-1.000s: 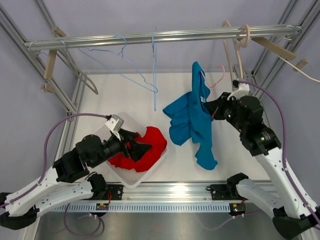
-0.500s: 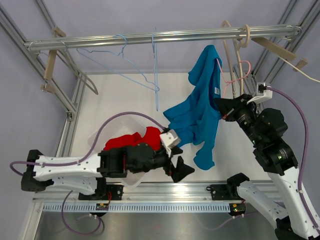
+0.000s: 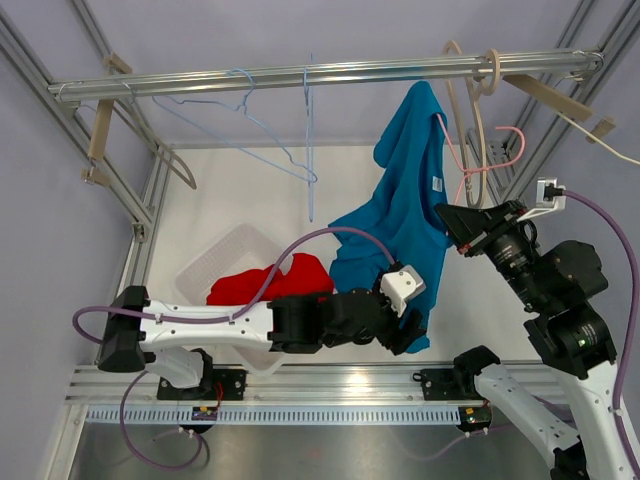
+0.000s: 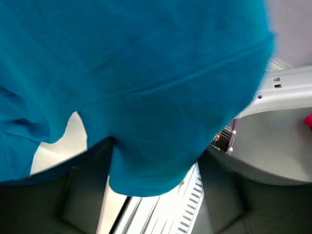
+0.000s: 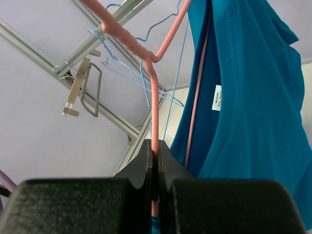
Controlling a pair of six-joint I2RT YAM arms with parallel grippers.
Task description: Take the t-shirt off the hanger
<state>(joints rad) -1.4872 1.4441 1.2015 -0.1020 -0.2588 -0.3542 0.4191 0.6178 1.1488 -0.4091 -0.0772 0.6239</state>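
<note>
A teal t-shirt (image 3: 400,215) hangs on a pink hanger (image 3: 492,150) below the rail; only one shoulder is on the hanger, and the rest trails down to the left. My right gripper (image 3: 450,222) is shut on one arm of the hanger and holds it up, with the shirt (image 5: 243,97) hanging beside it. My left gripper (image 3: 408,335) is at the shirt's sleeve. Its jaws stand wide open, and the sleeve (image 4: 146,165) hangs down between the two fingers (image 4: 80,195).
A clear bin (image 3: 215,265) holding a red garment (image 3: 275,285) stands at the front left. Blue wire hangers (image 3: 265,135) and wooden hangers (image 3: 480,75) hang on the metal rail (image 3: 200,82). Frame posts stand on both sides.
My left arm swung from the bin to the right, to the shirt's sleeve. My right gripper lifted the hanger and shirt up and to the right.
</note>
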